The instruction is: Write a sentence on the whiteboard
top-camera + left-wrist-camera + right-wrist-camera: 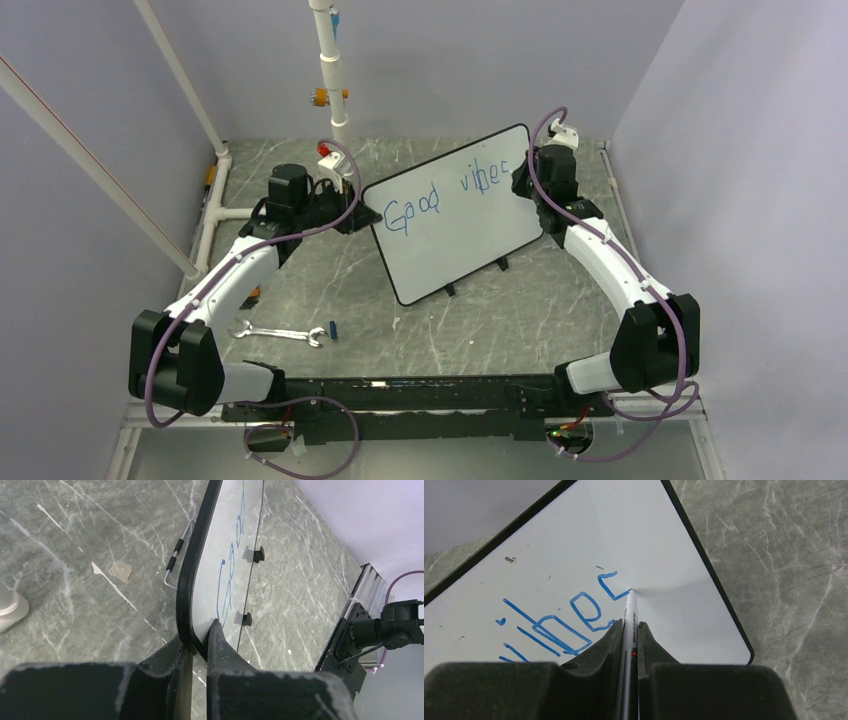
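The left tool (200,647) clamps the edge of the whiteboard (470,235) propped on the surface (330,280), so if the right tool (629,630), pinching a marker (630,610) against the sentence (445,195), presses hard, the board may twist loose.

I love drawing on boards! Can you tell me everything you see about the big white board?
The large white rectangular whiteboard has rounded corners, a thin black frame and a smooth face. It stands tilted on two small black feet on the grey marbled table. Blue handwritten lettering reads "Good vibe" plus an unfinished letter, with tiny dark smudges nearby. The left hand pinches the edge beside "Good", and the white marker in the right hand touches its face near the opposite edge.
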